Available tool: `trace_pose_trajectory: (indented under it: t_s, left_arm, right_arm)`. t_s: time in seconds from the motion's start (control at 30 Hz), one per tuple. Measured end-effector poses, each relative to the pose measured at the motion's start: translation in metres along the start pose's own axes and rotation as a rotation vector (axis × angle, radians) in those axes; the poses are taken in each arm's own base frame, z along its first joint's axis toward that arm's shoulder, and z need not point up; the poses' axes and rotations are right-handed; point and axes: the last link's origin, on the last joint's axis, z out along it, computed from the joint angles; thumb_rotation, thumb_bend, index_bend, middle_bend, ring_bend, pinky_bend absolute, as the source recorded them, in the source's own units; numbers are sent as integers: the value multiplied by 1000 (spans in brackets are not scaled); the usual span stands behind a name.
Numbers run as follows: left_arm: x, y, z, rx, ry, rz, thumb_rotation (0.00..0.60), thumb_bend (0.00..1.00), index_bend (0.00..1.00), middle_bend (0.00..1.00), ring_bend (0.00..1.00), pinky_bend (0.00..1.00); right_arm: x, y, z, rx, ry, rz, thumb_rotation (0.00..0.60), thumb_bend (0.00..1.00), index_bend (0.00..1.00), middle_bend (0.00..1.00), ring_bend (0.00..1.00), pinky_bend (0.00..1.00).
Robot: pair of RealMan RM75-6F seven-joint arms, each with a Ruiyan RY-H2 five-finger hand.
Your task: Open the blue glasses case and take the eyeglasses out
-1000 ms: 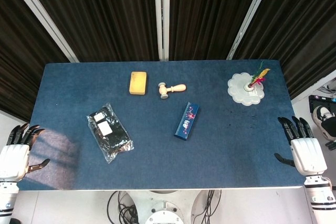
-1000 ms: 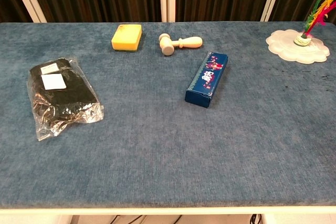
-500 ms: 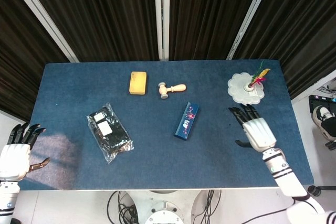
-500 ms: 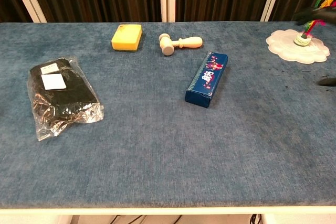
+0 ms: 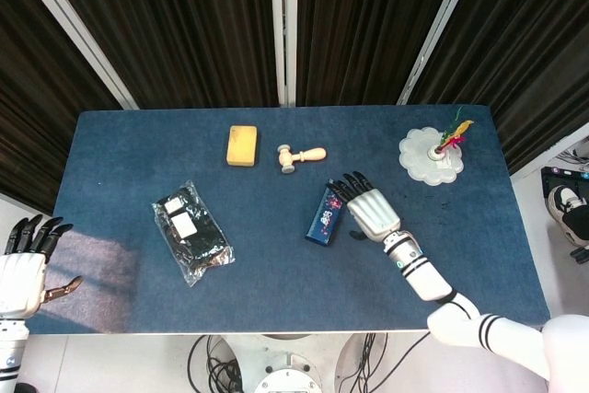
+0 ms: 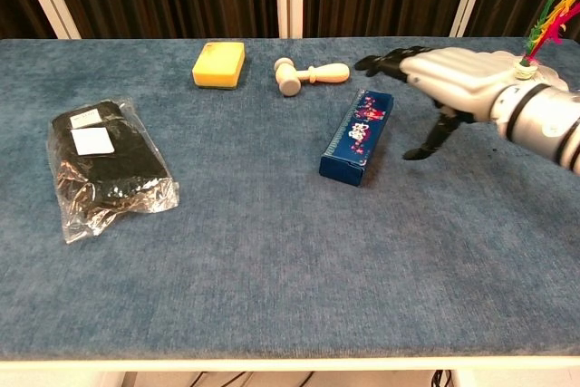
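Observation:
The blue glasses case point(image 5: 326, 213) point(image 6: 357, 136) lies closed near the middle of the table, a coloured print on its lid. My right hand point(image 5: 366, 209) point(image 6: 439, 79) hovers just to the right of the case, fingers spread and holding nothing. Its fingertips reach over the far right end of the case. My left hand point(image 5: 26, 264) hangs off the table's front left corner, fingers apart and empty. It does not show in the chest view. No eyeglasses are visible.
A yellow sponge point(image 5: 242, 145) point(image 6: 219, 63) and a small wooden mallet point(image 5: 300, 156) point(image 6: 309, 74) lie behind the case. A plastic bag of black items point(image 5: 191, 231) point(image 6: 106, 165) lies at the left. A white doily with a feathered ornament point(image 5: 433, 155) point(image 6: 513, 78) sits at the far right.
My right hand has swept left from the table's right edge across the table, ending beside the case. The left hand has barely moved. The case has not moved.

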Motion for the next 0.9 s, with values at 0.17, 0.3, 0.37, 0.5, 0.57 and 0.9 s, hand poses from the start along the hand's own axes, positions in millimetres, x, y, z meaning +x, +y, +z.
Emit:
trace_pose_trajectory:
  t_s: [0.17,0.3,0.37,0.5,0.57,0.9]
  left_arm:
    - [0,-3,-1,2,1,-2,600,68,212,119,16,0]
    - [0,-3,0,-1,2,-2,600,68,212,119,16,0]
    - [0,-3,0,-4,-1,-1,600,68,212,118,16,0]
    - [0,-2,2,-11,-4,0,600,67,212,118,16,0]
    - [0,-2,2,-12,-6,0,600,68,212,119,16,0]
    - [-1,3,7,-30,-13,3,600,67,212,119,16,0]
  right_arm:
    - [-7,-31,22,61,2,0,600,28,0,107,0,0]
    - [-9,-64,38,127,9,16,600,27,0,119,0,0]
    - [-8,-77,44,150,16,24,600,27,0,127,0,0]
    - [-5,-89,50,172,10,31,600,36,0,165,0,0]
    - [-1,-87,48,172,4,33,600,89,8,203,0,0]
    - [28,-30,28,89,-114,14,600,236,143,268,1,0]
